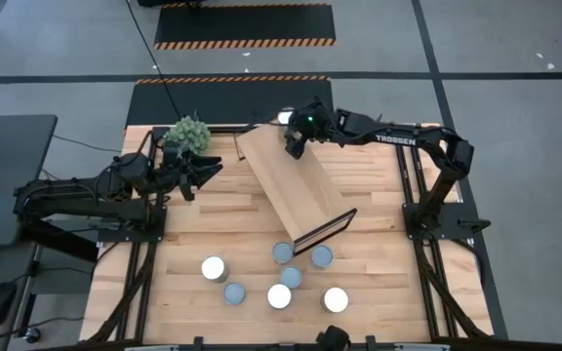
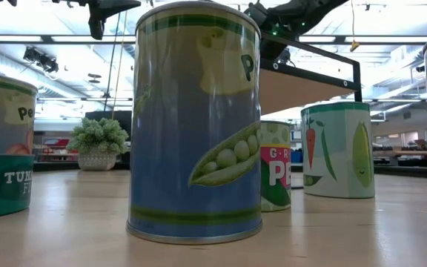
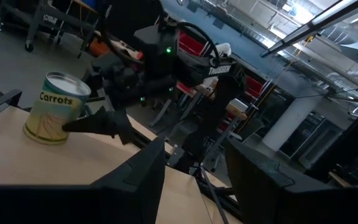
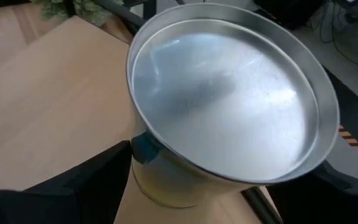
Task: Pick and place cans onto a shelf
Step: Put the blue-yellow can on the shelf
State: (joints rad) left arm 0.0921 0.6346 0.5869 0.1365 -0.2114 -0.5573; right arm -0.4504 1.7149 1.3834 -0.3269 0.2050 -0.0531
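"Carrots" can (image 3: 56,109) on shelf (image 1: 291,185), right gripper (image 1: 294,146) spread around it, "TROSSEN" arm (image 1: 395,139), left gripper (image 1: 208,168) part-open, empty

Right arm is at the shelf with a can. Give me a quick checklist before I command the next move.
1. Carrots can upright on the shelf: ok.
2. Right gripper let go of that can: cannot tell.
3. Left gripper empty, open, beside the shelf, not touching it: ok.
4. Plant ball apart from the shelf: ok.
5. Seven other cans upright on the table, ready to pick: ok.
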